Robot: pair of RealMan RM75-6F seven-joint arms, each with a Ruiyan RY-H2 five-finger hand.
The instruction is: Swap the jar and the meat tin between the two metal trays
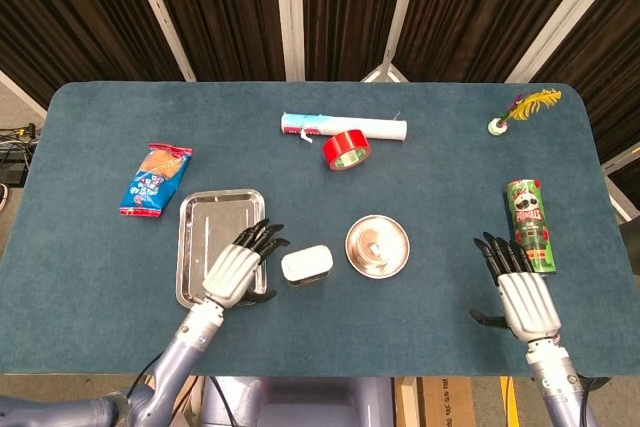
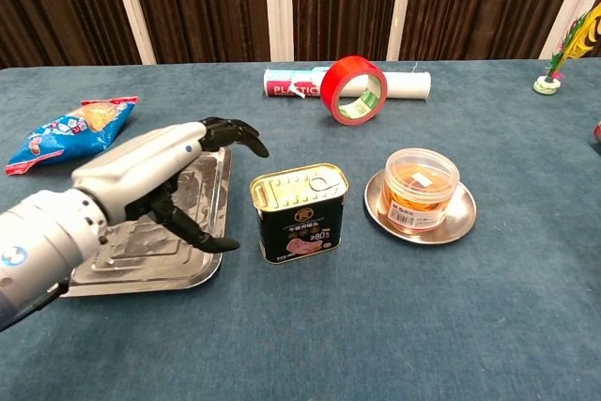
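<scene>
The meat tin (image 1: 307,264) (image 2: 299,212) stands upright on the blue cloth between the two trays. The rectangular metal tray (image 1: 203,232) (image 2: 208,261) lies left of it, holding nothing. The clear jar (image 1: 375,245) (image 2: 422,188) with amber contents sits on the round metal tray (image 1: 400,252) (image 2: 461,218) to the tin's right. My left hand (image 1: 238,267) (image 2: 155,177) hovers over the rectangular tray's right edge, open, fingers spread toward the tin and a little short of it. Near the table's front right my right hand (image 1: 517,289) is open and holds nothing; the chest view does not show it.
A red tape roll (image 1: 346,149) (image 2: 354,89) and a white plastic roll (image 1: 343,127) (image 2: 405,85) lie at the back centre. A blue snack bag (image 1: 155,179) (image 2: 69,126) is at the left. A green chip can (image 1: 529,226) lies beside my right hand; a feather shuttlecock (image 1: 519,110) lies far right.
</scene>
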